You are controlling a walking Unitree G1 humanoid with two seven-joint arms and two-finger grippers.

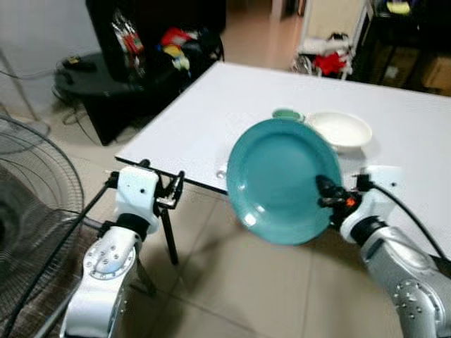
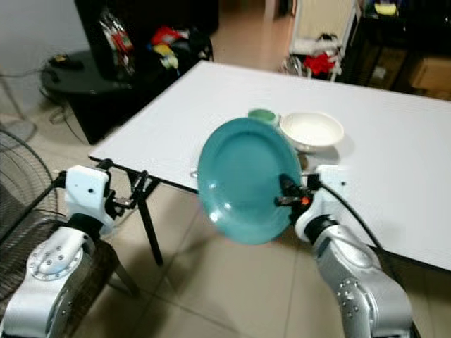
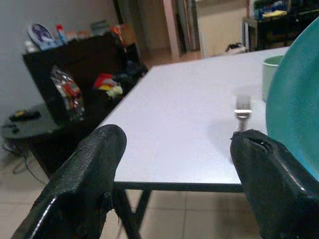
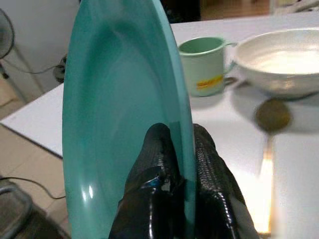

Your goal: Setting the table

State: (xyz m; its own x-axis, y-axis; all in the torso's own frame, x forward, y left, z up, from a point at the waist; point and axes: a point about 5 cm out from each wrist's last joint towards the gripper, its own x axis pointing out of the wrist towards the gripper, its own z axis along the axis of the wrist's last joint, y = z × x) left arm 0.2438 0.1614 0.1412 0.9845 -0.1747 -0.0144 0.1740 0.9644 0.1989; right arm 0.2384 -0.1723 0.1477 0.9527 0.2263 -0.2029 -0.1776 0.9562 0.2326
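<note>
Glossy teal round plate [image 1: 282, 179] pinched on edge.

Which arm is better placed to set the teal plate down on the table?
Right. The right gripper already pinches the teal plate by its rim, at the white table; the left gripper is open, holding nothing.

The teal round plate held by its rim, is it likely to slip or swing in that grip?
The teal round plate looks glossy, so it may slip. The right gripper pinches only its edge, so the plate's weight could make it pivot. It looks rigid, holding shape upright, and is probably breakable if dropped on the tiled floor.
</note>
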